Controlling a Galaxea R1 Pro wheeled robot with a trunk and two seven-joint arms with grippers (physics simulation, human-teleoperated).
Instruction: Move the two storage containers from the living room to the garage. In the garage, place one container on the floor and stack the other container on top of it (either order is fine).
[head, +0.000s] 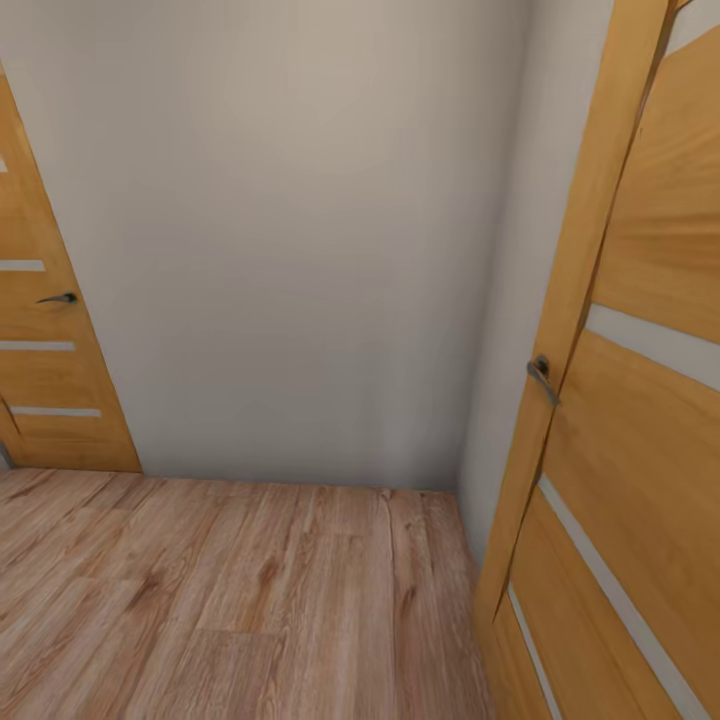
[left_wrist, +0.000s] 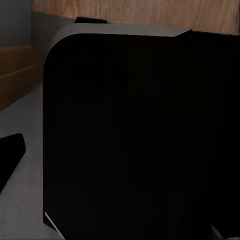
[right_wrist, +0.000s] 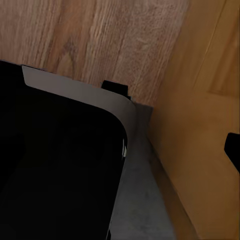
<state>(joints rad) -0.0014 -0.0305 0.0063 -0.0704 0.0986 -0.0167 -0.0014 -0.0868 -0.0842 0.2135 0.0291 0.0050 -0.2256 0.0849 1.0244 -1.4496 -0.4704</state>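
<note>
My jaws: their state cannot be determined, left or right. The left wrist view looks onto a dark rounded panel of my own body, with a strip of wood plank floor beyond it. The right wrist view looks past a like dark panel to planks and a tan wooden surface close alongside. I cannot locate the two storage containers; judged from the wood floor, I am in transit and not in the garage.

Hazard: the shut door stands near on my right, its lever handle projecting toward my path. A turn to the right would likely strike it.

Clearance: a plain wall closes the far side, meeting the right wall at a corner. A second door stands shut at far left. Open floor lies near and to the left; that appears the only free room for manoeuvre.
</note>
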